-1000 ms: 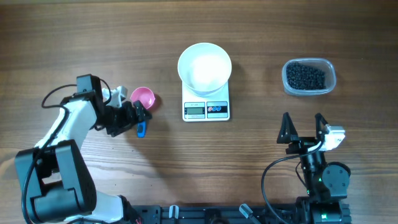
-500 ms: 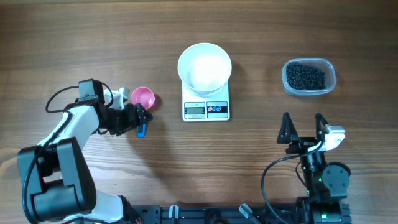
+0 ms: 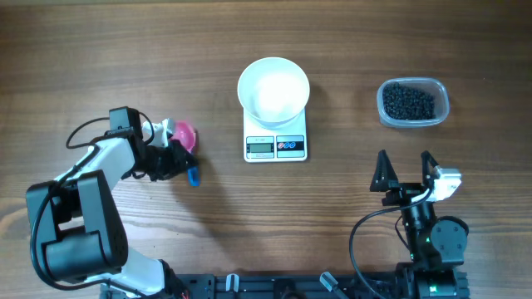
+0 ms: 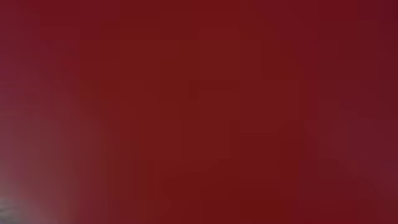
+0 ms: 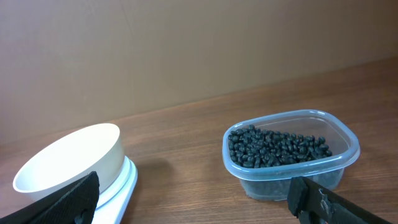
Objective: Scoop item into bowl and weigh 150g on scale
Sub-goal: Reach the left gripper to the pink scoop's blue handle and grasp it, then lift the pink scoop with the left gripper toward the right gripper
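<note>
1. Far left: my left gripper (image 3: 179,158) sits low over the wooden table (image 3: 332,216), its fingers drawn in on the stem of a small measuring scoop (image 3: 184,135). The pink cup lies just beyond the fingertips, tipped on its edge. The blue handle end pokes out on the near side of the fingers. I judge the scoop gripped, though the overhead view hides the gap between the fingers. The left wrist view is only a red blur, probably the cup right against the lens.
2. Centre: the scale (image 3: 276,148) stands well to the right of those fingers, with the bowl (image 3: 273,90) on its platform. The bowl is white and bare inside, with no beans in it. The display is too small for me to read.
3. Right: my right gripper (image 3: 404,159) points toward the far side of the table, fingers spread wide and holding nothing.
4. Just beyond its fingertips, nearer the right one, is a clear plastic tub (image 3: 443,104) holding the black beans (image 3: 407,101). I see no beans outside the tub.
5. Progress, as I judge it: barely begun. Taking up the scoop is the only step done. Carrying it across to the tub, scooping, tipping into the bowl and reaching the target weight are all left to do.
</note>
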Controlling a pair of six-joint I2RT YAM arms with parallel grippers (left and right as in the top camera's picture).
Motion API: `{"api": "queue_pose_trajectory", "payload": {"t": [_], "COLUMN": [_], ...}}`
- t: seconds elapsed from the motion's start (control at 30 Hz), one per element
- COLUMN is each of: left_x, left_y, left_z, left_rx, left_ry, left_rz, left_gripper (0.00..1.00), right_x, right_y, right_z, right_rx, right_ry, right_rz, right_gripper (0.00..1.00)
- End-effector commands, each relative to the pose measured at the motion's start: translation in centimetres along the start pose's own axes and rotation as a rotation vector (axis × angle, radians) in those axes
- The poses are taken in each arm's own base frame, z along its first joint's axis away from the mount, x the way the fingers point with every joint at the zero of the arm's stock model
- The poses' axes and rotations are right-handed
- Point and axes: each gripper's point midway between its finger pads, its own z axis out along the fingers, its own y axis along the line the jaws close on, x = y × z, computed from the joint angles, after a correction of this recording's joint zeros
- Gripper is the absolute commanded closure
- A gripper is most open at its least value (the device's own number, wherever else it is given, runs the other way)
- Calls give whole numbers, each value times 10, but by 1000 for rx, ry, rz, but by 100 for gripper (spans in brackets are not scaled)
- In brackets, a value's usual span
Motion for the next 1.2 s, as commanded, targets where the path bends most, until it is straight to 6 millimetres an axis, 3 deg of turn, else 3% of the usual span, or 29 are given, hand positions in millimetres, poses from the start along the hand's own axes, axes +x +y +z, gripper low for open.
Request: {"api": "queue_pose_trajectory", "payload": {"t": [0.0, 0.2, 0.4, 0.5, 0.67, 0.97, 1.03, 1.1, 1.17], "left_x": [6, -3, -11, -8, -8, 9, 15, 23, 25], "left_y": [2, -43, -88, -98, -116, -170, -183, -199, -210], "left_z": [5, -5, -31, -46, -89, -178, -193, -203, -207], "left_rx": [8, 251, 482, 485, 400, 187, 179, 219, 268], "left_ry": [21, 15, -6, -27, -158, -585, -662, -695, -706], "left_rz": [-9, 9, 52, 74, 134, 362, 411, 458, 434], "left_gripper": [91, 96, 96, 96, 96, 96, 96, 96, 96], "right_x": [1, 1, 0, 0, 1, -2, -12, 4, 7], "right_y": [3, 3, 3, 3, 3, 5, 24, 40, 42], "right_z": [0, 0, 0, 0, 0, 0, -2, -5, -5], "right_rx": [-17, -17, -17, -17, -17, -24, -138, -208, -197], "right_ry": [2, 2, 2, 2, 2, -8, -21, 114, 168], "right_rz": [7, 7, 7, 7, 7, 32, 308, 719, 1011], "right_gripper": [0, 0, 0, 0, 0, 0, 0, 1, 0]}}
